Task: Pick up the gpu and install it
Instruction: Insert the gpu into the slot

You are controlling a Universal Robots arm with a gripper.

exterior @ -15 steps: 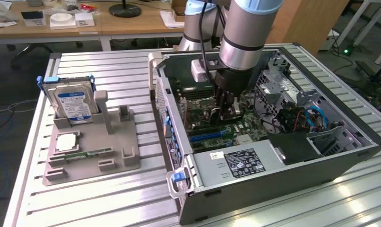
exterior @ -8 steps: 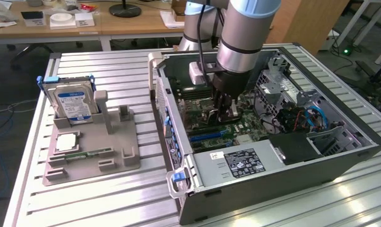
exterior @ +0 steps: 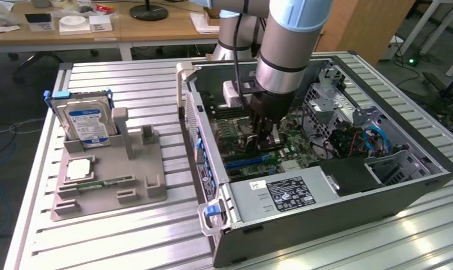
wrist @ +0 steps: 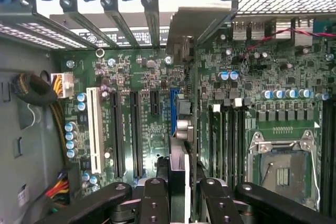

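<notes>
Blue slot (wrist: 172, 111) on the motherboard (wrist: 136, 77) sits just beneath the gpu (wrist: 181, 179), pinched edge-on between the jaws inside the open case (exterior: 324, 219); keep the card upright and press evenly.

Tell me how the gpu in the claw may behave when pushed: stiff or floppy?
Probably stiff: the gpu looks straight, edge-on in the claw. Likely light, being thin. Gripped near one edge, it could tilt if pushed sideways above the motherboard.
</notes>
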